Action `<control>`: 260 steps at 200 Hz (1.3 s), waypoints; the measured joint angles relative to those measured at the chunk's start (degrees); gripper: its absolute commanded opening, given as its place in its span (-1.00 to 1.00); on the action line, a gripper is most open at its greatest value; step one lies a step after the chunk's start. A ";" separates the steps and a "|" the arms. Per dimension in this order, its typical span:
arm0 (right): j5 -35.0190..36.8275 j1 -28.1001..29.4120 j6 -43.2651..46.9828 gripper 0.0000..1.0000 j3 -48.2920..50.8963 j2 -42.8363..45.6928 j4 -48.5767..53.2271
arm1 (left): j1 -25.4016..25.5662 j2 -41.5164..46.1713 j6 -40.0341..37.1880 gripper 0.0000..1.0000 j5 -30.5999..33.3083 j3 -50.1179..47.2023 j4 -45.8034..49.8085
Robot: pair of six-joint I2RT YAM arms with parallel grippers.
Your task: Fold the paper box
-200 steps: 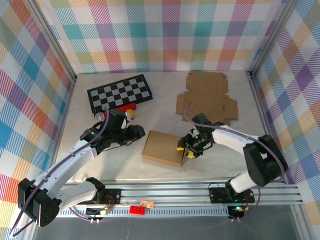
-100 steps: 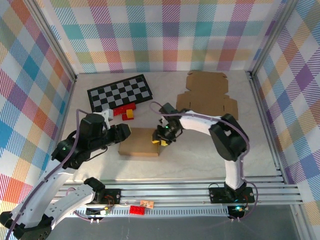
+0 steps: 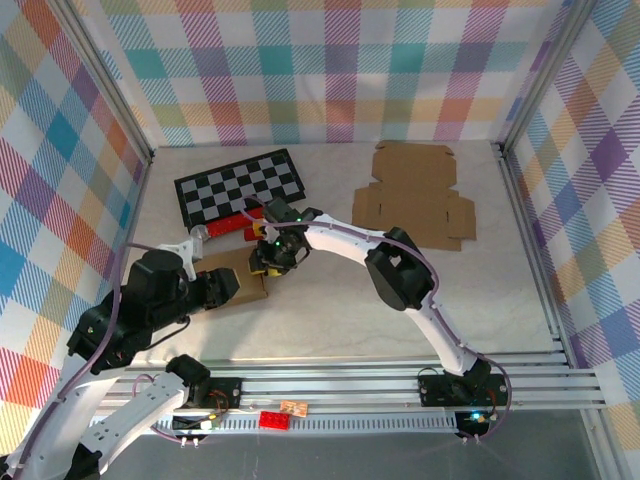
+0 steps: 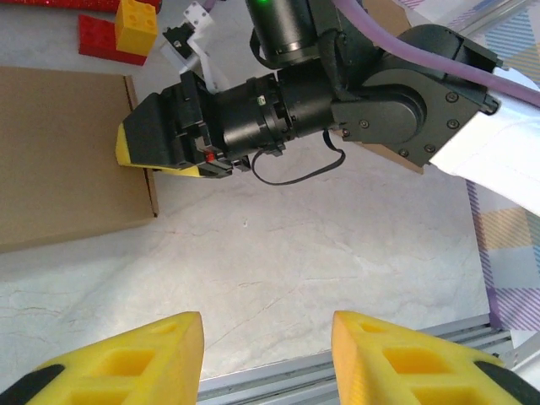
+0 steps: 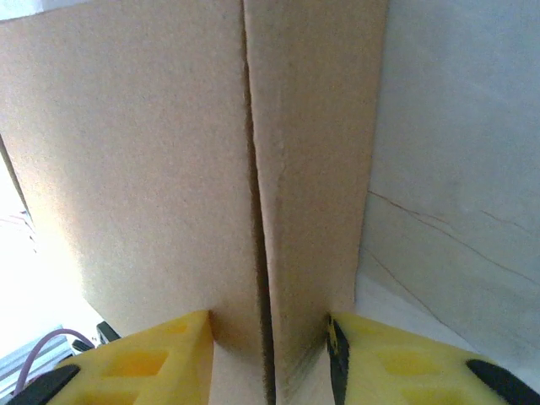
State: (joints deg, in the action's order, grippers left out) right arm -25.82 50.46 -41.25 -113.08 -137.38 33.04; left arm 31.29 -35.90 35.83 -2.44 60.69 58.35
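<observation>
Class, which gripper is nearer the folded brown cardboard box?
Right. The right gripper clamps the folded brown cardboard box's edge between its fingers; the left gripper hangs open close by, not touching it.

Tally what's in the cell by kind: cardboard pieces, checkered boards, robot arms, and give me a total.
Cardboard pieces: 2, the folded box and the flat blank
Checkered boards: 1
Robot arms: 2, the left arm and the right arm
Total: 5
</observation>
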 measured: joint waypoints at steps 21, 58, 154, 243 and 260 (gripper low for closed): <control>-0.17 0.26 0.17 -0.09 -1.97 -1.49 -0.15 | 0.00 -0.24 -1.18 0.03 -0.02 0.28 0.76; 1.55 0.26 0.17 0.12 -0.52 -0.59 -1.03 | 0.00 -0.81 -2.05 0.39 -0.22 0.26 0.74; 16.37 -8.87 -0.42 0.06 29.68 41.75 -1.25 | 0.02 -10.43 8.57 0.54 -4.61 -10.73 -26.64; 13.07 -47.82 -7.13 -0.08 43.98 42.56 -3.67 | 6.58 -48.59 19.52 0.17 -11.04 -4.13 -49.86; 10.34 -49.64 -9.11 -0.09 43.98 39.69 -5.68 | 7.72 -53.99 23.23 0.13 -9.40 -0.98 -53.92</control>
State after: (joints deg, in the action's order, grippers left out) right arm -15.49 0.82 -50.37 -69.10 -97.69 27.35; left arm 39.00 -89.89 59.07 -11.84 59.70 4.43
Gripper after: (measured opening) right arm 0.458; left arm 0.584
